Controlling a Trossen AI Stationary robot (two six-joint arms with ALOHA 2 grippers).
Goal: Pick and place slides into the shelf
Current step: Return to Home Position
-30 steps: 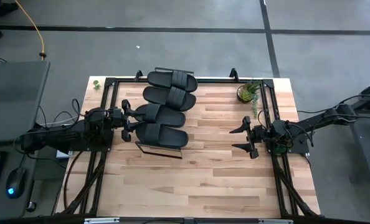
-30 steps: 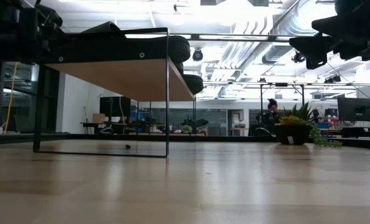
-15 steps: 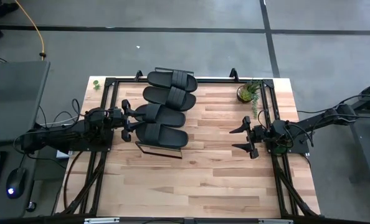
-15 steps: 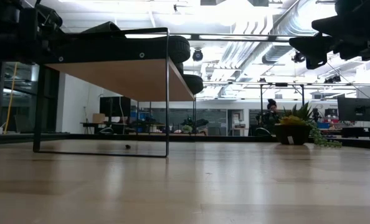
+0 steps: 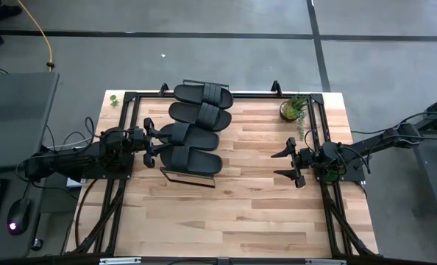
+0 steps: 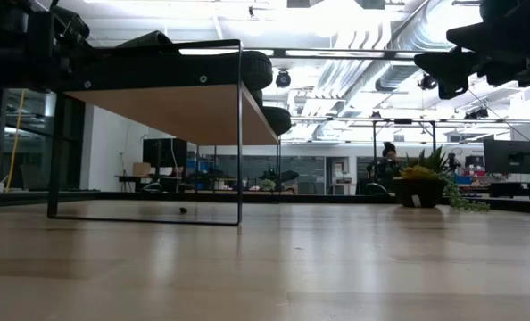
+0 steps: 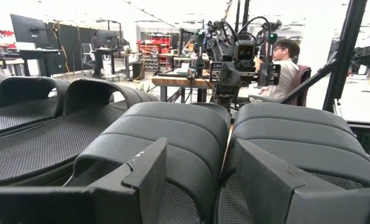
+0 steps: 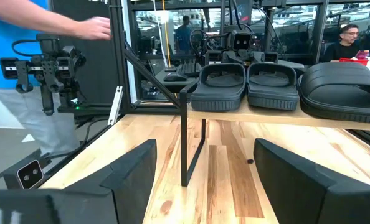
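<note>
The four slides (image 5: 194,125) all lie on the shelf (image 6: 180,109), side by side in one row, and each one lies across the plank. The row goes from the far edge of the counter (image 5: 240,213) toward its middle, on the left half. From above, the slides cover almost the whole plank. In the low view I see the shelf from below, standing on its thin black frame, with the rounded ends of two slides reaching over its edge.

The left end effector (image 5: 151,140) is just beside the shelf, at the ends of the two nearer slides. Its fingers are partly open and it holds nothing. In the left wrist view the straps of these two slides are directly in front of the fingers. I cannot tell whether a fingertip touches a sole.

The right end effector (image 5: 286,163) is over the right half of the counter, well apart from the shelf. Its fingers are also partly open, with nothing between them.

A small plant (image 5: 290,110) stands near the far right corner of the counter. In the right wrist view a person in a blue shirt (image 8: 14,43) is beside the counter.
</note>
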